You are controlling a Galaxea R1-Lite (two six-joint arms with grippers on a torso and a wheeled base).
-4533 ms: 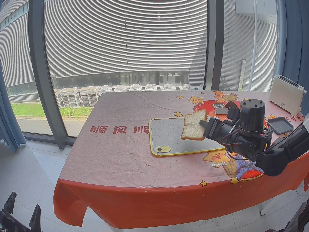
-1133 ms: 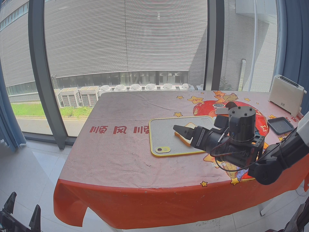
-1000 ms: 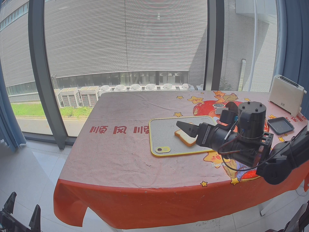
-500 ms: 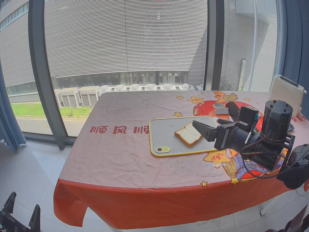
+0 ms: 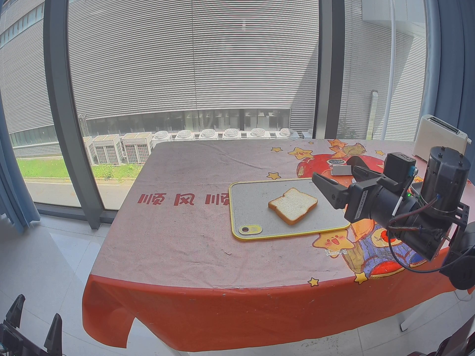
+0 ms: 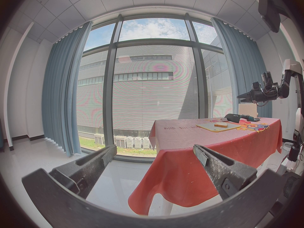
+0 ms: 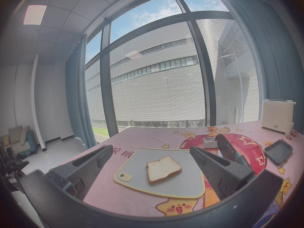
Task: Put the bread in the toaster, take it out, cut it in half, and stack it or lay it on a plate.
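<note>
1. The bread (image 5: pixel 293 205) is laid flat near the middle of the board (image 5: pixel 250 199), so it is supported for the cut in half. That cut is judged the step in hand.
2. The right tool (image 7: pixel 150 149) is held above the board's right edge. It is spread wide and empty, clear of the bread.
3. The left tool (image 6: pixel 154 148) is held low, well apart from the counter (image 5: pixel 188 243). It is spread wide with nothing in it, probably parked out of the way.
4. What appears to be a knife (image 7: pixel 229 148) lies just beyond the board, within the right arm's reach.
5. The toaster (image 5: pixel 438 142) stands at the far right corner. A dark tray (image 7: pixel 278 151) lies near it and is judged to serve as the plate.
</note>
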